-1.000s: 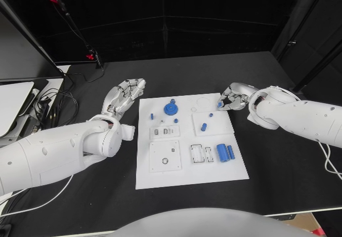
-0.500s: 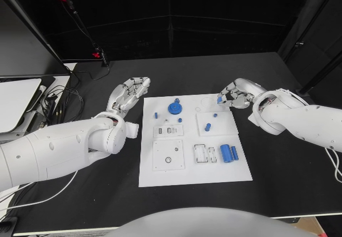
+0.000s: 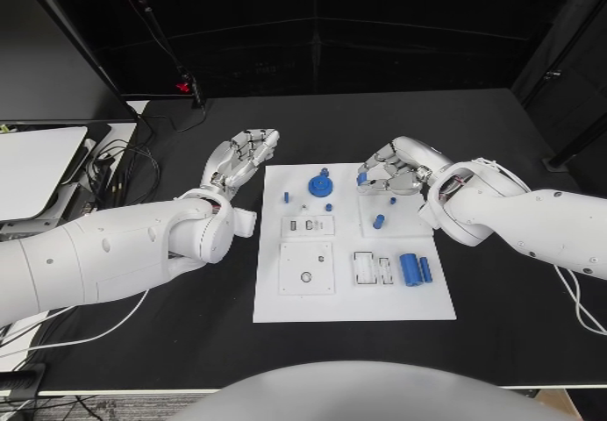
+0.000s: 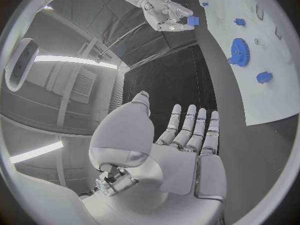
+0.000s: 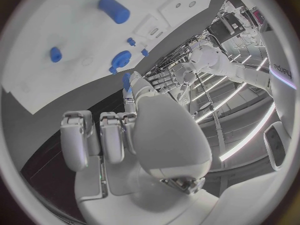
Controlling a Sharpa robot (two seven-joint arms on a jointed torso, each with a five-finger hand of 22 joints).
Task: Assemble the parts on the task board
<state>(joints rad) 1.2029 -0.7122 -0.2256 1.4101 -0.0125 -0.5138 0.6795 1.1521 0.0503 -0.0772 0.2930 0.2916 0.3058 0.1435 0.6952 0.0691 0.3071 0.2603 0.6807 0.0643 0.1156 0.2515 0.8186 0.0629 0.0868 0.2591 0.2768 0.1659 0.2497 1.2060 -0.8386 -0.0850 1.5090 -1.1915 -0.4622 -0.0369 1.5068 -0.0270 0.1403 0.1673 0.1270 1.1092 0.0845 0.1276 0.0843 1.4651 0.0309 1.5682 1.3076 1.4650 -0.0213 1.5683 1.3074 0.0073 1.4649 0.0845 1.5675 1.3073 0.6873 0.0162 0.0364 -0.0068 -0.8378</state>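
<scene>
A: While the right hand (image 3: 389,168) hangs over the far right corner of the white rectangular task board (image 3: 380,303), note what it carries: a small blue plastic part (image 4: 192,20), pinched at the fingertips. Left wrist view shows it clearest.

B: And the left hand (image 3: 243,154)?

A: Flat, fingers straight and close together, nothing in them. It sits just off the board's far left corner, over the black table (image 3: 152,351).

B: State of the board?

A: Partly populated, by my reading. Blue toothed gear (image 3: 321,186) stands near the far edge. Small blue pegs (image 3: 287,197) dotted around it; another short blue peg (image 3: 382,221) on the right-hand raised tile. Pair of blue cylinders (image 3: 415,268) lies side by side near the right edge, beside a white slotted holder (image 3: 364,267).

B: Seated or loose?

A: Cannot tell for the pegs. The cylinders look loose, so probably still to fit. White square tile with an oval hole (image 3: 306,267) appears unfilled.

B: So early?

A: Early to middle, I'd judge. One part in hand awaiting placement, several left.
</scene>
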